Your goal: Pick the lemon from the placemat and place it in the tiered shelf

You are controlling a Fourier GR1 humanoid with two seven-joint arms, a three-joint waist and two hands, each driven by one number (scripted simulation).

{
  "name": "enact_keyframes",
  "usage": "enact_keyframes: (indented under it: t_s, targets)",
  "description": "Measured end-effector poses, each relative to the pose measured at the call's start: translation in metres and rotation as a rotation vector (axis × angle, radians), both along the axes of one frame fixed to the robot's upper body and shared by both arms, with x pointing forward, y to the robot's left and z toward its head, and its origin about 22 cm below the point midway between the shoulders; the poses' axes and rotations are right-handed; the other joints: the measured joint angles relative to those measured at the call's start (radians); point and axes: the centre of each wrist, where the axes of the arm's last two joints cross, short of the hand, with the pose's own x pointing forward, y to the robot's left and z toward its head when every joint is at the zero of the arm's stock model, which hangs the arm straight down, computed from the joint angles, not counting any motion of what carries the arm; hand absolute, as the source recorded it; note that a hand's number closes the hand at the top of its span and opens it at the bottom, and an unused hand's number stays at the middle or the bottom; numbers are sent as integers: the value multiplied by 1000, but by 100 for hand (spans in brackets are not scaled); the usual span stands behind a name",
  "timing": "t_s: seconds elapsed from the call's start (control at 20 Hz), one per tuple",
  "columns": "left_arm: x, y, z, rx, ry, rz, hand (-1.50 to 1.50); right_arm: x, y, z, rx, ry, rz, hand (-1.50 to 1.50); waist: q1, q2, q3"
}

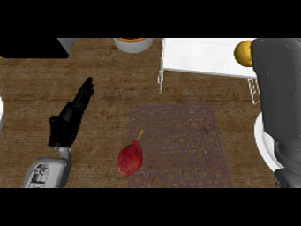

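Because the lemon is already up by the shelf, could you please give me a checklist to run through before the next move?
1. Lemon off the placemat: ok.
2. Lemon over the tiered shelf: ok, at its right end.
3. Lemon resting on the shelf's surface: cannot tell.
4. Right hand holding it: cannot tell, the hand is hidden by the right forearm.
5. Left hand away from the shelf: ok, open, fingers straight, left of the placemat.

single head view, steeply down on the counter (100,79), forearms close below
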Motion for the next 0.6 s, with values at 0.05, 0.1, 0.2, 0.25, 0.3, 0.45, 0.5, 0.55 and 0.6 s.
enact_keyframes:
  t_s: [0.05,0.1,0.2,0.25,0.3,0.45,0.5,0.55,0.6]
  targets:
    - [-4,0,1,0,-1,-2,0,-1,-2,7,13,-25,-2,-150,2,0,0]
    - [-4,1,3,1,0,-3,0,-4,-4,12,32,-53,-2,-150,2,-1,0]
    - [-4,4,3,5,7,3,0,-13,-7,27,74,-124,-5,-150,-1,-2,0]
    - [-3,5,2,4,6,4,0,-18,-11,36,98,-156,-13,-150,-5,-2,0]
    - [-4,3,1,5,4,5,0,-23,-18,45,120,-187,-24,-150,-7,-3,0]
    - [-4,3,1,10,11,9,0,-42,-34,62,165,-244,-68,-150,-14,-6,0]
    - [-3,2,0,10,14,17,0,-50,-41,67,187,-255,-79,-150,-19,-7,0]
    - [-4,6,-4,9,14,20,0,-58,-46,70,205,-262,-93,-150,-21,-7,0]
    - [-2,6,-4,9,17,22,0,-66,-53,72,223,-259,-107,-150,-27,-8,0]
